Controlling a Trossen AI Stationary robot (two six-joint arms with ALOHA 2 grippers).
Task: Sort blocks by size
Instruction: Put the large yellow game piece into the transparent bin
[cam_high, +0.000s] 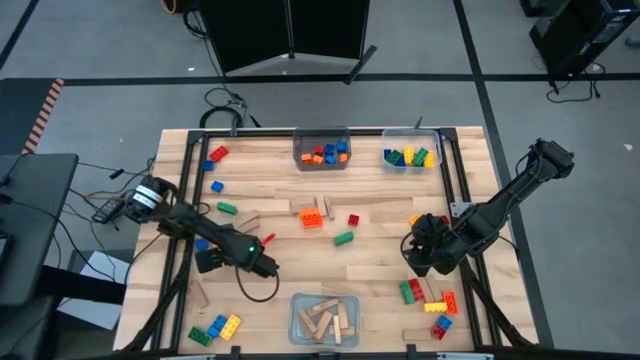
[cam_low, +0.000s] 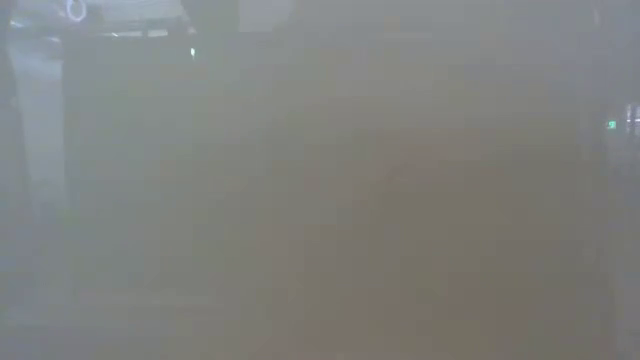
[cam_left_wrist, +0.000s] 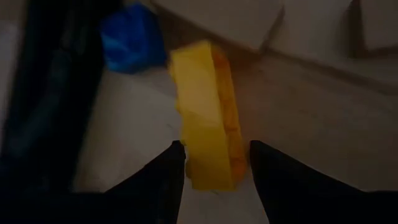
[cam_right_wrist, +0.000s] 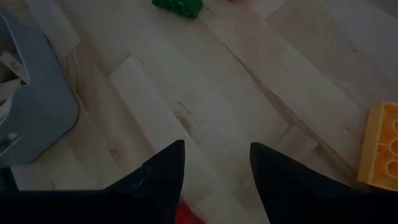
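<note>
A wooden desk (cam_high: 380, 250) is seen from above, with blocks scattered over it and three clear bins set on it. The left gripper (cam_left_wrist: 217, 163) is lowered near the left front part of the desk, and in the left wrist view a yellow brick (cam_left_wrist: 205, 112) is seen between its two dark fingers (cam_left_wrist: 163, 180), but the gripper is not grasping the yellow brick; a blue brick (cam_left_wrist: 130, 45) lies just beside it. The right gripper (cam_right_wrist: 217, 163) is held over the right part of the desk, its fingers parted with nothing between them, above bare wood. In the right wrist view a green brick (cam_right_wrist: 179, 6), a yellow brick (cam_right_wrist: 380, 146) and the wall of a bin (cam_right_wrist: 37, 118) are seen around it. At the back edge a bin of orange, red and blue bricks (cam_high: 321, 153) is set near the middle, and a bin of green, yellow and blue bricks (cam_high: 410, 156) towards the right back corner. At the front edge, near the middle, a bin of tan wooden blocks (cam_high: 323, 320) is placed. An orange plate brick (cam_high: 311, 217), a red brick (cam_high: 353, 220) and a small green brick (cam_high: 343, 238) lie near the desk's middle. A cluster of bricks (cam_high: 430, 300) is gathered near the right front corner, another cluster (cam_high: 216, 328) at the left front corner. The low view is fogged, and nothing can be told from it.
</note>
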